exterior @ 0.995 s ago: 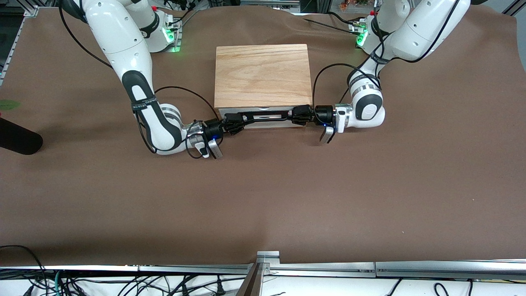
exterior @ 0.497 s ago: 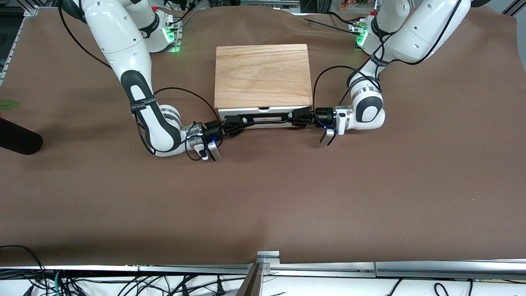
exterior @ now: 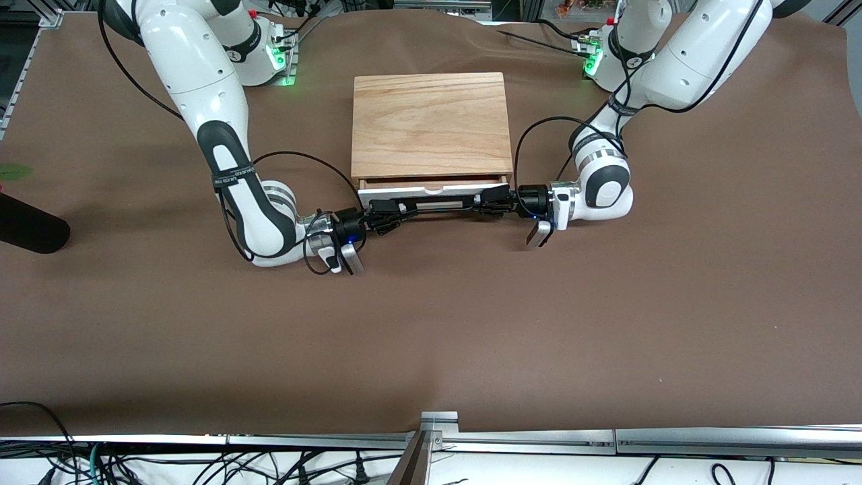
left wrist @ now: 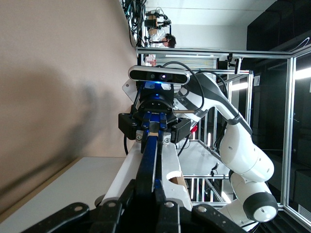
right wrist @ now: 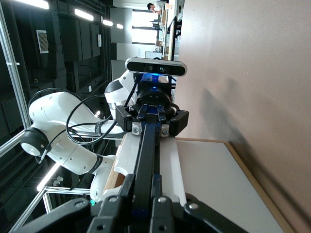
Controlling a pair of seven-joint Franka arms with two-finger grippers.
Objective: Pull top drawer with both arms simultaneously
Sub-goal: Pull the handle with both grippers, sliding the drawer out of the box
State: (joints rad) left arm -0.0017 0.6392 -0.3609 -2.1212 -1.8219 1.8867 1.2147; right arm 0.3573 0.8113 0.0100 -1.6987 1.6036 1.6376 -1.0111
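Observation:
The top drawer (exterior: pixel 431 195) has a white front panel and stands slightly out of the light oak cabinet (exterior: pixel 431 121). A thin strip of reddish-brown interior (exterior: pixel 431 183) shows. Its long black bar handle (exterior: pixel 438 204) runs along the front. My right gripper (exterior: pixel 396 212) is shut on the handle's end toward the right arm. My left gripper (exterior: pixel 483 200) is shut on the end toward the left arm. In the left wrist view my left gripper (left wrist: pixel 146 189) clamps the handle (left wrist: pixel 151 155), with the right gripper (left wrist: pixel 155 127) farther along. In the right wrist view my right gripper (right wrist: pixel 143 185) clamps the handle (right wrist: pixel 148 145).
The cabinet stands on a brown cloth-covered table (exterior: pixel 431 323). A black object (exterior: pixel 30 229) lies at the right arm's end of the table. A metal rail (exterior: pixel 539 441) with loose cables runs along the table's edge nearest the front camera.
The drawer has slid out of the cabinet toward the front camera, showing a strip of its interior. Both grippers moved the same way with the handle held.

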